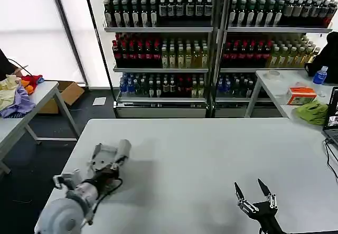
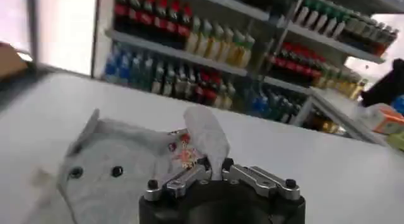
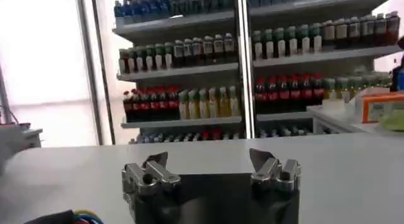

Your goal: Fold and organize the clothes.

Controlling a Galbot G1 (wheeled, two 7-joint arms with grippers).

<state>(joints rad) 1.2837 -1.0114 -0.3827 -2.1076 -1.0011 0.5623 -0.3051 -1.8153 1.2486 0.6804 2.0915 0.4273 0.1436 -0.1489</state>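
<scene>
Behind the white table stand drink shelves packed with bottles, with a side table holding a coloured garment heap on the left and another table with a green cloth on the right. Over the table's left near part, the left gripper pinches a fold of the light grey shirt, its fingers closed on the cloth, so the garment hangs bunched around the gripper just above the surface. This looks like bringing a shirt in to lay it out; the next move likely calls for lowering and spreading it flat. On the right near edge, the right gripper waits spread wide, holding nothing.
</scene>
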